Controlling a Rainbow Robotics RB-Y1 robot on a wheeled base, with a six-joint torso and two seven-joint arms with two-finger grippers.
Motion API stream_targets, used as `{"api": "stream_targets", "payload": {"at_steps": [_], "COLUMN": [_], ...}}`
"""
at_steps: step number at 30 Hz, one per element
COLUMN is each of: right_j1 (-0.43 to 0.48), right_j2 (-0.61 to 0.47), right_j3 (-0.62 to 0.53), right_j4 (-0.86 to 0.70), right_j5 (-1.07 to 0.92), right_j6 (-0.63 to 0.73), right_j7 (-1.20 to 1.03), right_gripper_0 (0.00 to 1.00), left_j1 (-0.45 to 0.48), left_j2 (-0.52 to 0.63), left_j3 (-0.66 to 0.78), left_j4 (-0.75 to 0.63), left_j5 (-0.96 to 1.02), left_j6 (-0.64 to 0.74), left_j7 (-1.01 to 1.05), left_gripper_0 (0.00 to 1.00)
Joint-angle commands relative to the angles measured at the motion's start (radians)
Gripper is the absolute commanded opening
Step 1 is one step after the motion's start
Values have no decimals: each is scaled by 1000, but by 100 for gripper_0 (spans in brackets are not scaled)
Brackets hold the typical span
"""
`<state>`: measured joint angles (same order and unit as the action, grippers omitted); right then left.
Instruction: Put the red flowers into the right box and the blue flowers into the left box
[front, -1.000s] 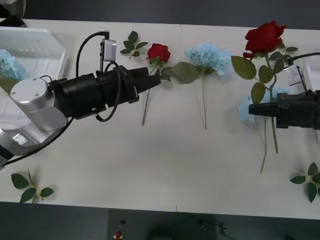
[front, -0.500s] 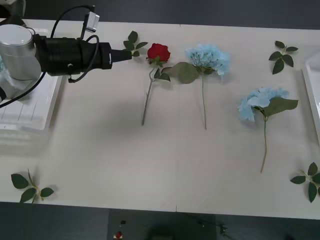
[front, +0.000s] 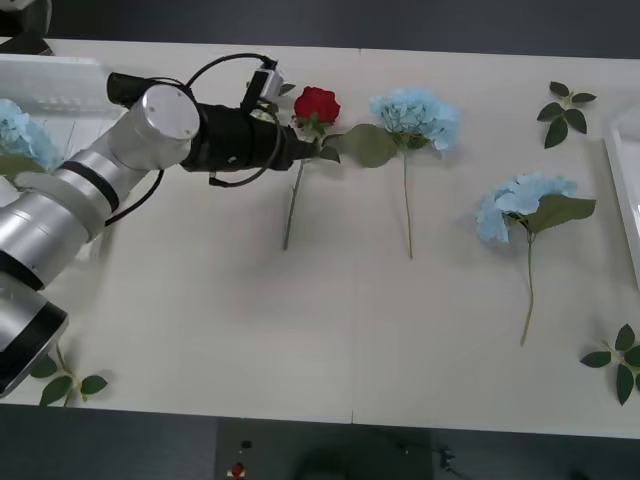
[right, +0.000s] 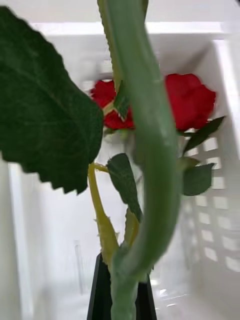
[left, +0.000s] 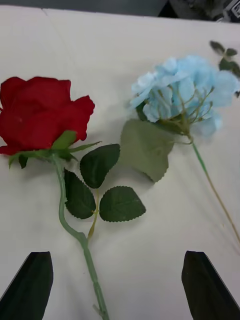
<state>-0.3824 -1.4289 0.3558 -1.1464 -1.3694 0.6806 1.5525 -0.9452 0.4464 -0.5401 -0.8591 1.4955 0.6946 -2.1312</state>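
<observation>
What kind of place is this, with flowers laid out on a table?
Probably a robot test bench: artificial red rose and pale-blue hydrangeas spread on a plain white table, white slotted plastic tray, black left gripper open.

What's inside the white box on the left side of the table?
A blue flower lies inside the left box. The left arm crosses over much of the box, so whatever else lies under it is hidden. The left gripper reaches toward a red flower.

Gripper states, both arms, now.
Left gripper: open, over the red rose stem.
Right gripper: shut on a rose stem.
</observation>
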Motion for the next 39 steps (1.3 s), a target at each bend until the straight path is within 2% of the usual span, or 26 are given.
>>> {"api": "stream_targets", "payload": {"at_steps": [1, 4, 5, 6, 7, 15, 19, 23, 26, 28, 30, 35, 39], "right_j1": [-127, -150, -150, -150, -150, -150, -148, -144, -144, -144, -139, -107, -90], "right_j2": [-1, 1, 1, 2, 5, 12, 12, 10, 10, 10, 10, 12, 24], "right_j3": [109, 143, 144, 144, 144, 144, 144, 144, 138, 137, 137, 137, 137], "right_j4": [27, 28, 28, 28, 28, 14, -4, -47, -92, -142, -174, -277, -345], "right_j5": [79, 78, 76, 75, 73, 72, 64, 3, -88, -169, -223, -425, -444], "right_j6": [-6, -10, -21, -22, -26, -29, -29, 7, 63, 102, 109, 109, 102], "right_j7": [-103, -124, -126, -124, -120, -104, -101, -103, -100, -98, -97, -80, -15], "right_gripper_0": [0, 10, 58, 85, 100, 100, 100, 100, 100, 100, 100, 100, 100], "left_j1": [-24, -21, -21, -21, -21, -20, -12, 11, 23, 29, 31, 43, 77], "left_j2": [-32, -52, -63, -67, -77, -109, -118, -121, -121, -121, -120, -120, -92], "left_j3": [6, 6, 6, 6, 5, -34, -72, -80, -80, -80, -80, -80, -80], "left_j4": [-11, -9, -9, -9, -9, -9, -9, -11, -9, -9, -11, -12, -60], "left_j5": [-159, -258, -313, -334, -373, -555, -623, -638, -646, -650, -652, -655, -647], "left_j6": [-10, -10, -7, -4, 0, 14, 14, 14, 14, 14, 14, 14, 14], "left_j7": [116, 159, 182, 191, 209, 332, 393, 399, 395, 392, 390, 378, 366], "left_gripper_0": [75, 75, 74, 74, 74, 74, 67, 67, 49, 16, 3, 0, 0]}}
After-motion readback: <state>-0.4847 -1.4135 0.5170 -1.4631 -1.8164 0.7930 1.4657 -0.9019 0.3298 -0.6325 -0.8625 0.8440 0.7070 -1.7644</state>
